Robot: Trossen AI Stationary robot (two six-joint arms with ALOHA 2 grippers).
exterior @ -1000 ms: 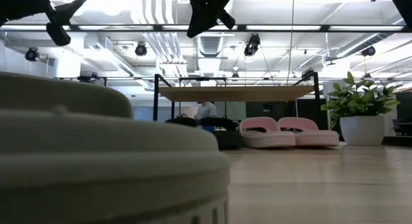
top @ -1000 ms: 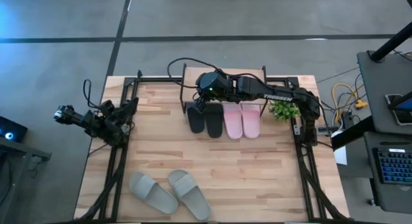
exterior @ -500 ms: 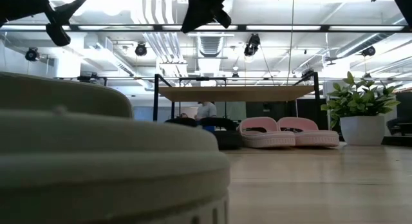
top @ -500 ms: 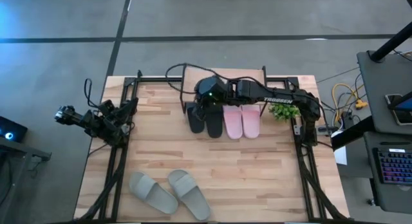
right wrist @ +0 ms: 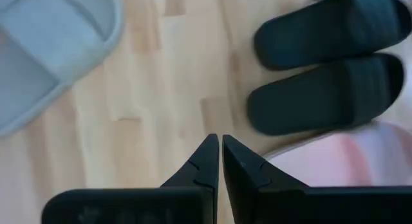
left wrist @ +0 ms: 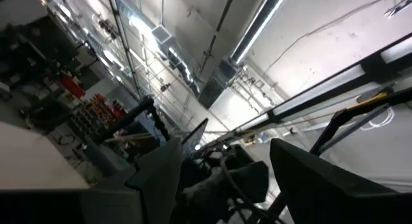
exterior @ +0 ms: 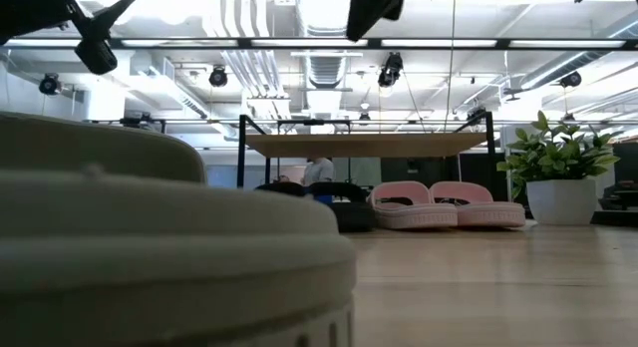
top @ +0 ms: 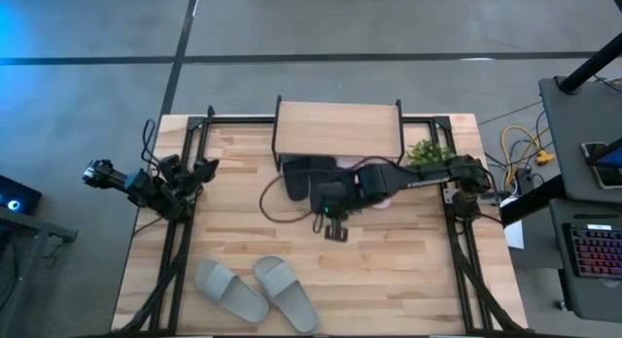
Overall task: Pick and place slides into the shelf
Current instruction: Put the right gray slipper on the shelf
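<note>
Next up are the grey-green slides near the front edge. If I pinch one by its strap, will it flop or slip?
The grey-green slides look thick-soled and moulded, so one would probably keep its shape, sagging slightly. The wide strap arches clear of the footbed, which likely gives fingers room beneath. They look foam-like, so probably light; the smooth surface might slip in a shallow pinch.

No readable text, label, brand or number anywhere but 'TROSSEN' on the right arm — neither on slides nor shelf.

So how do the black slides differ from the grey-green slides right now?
The black slides sit tucked at the shelf, beside the pink pair; the grey-green slides lie out at the table's near edge. The black pair lies parallel, the grey-green pair slanted. Neither is held.
</note>
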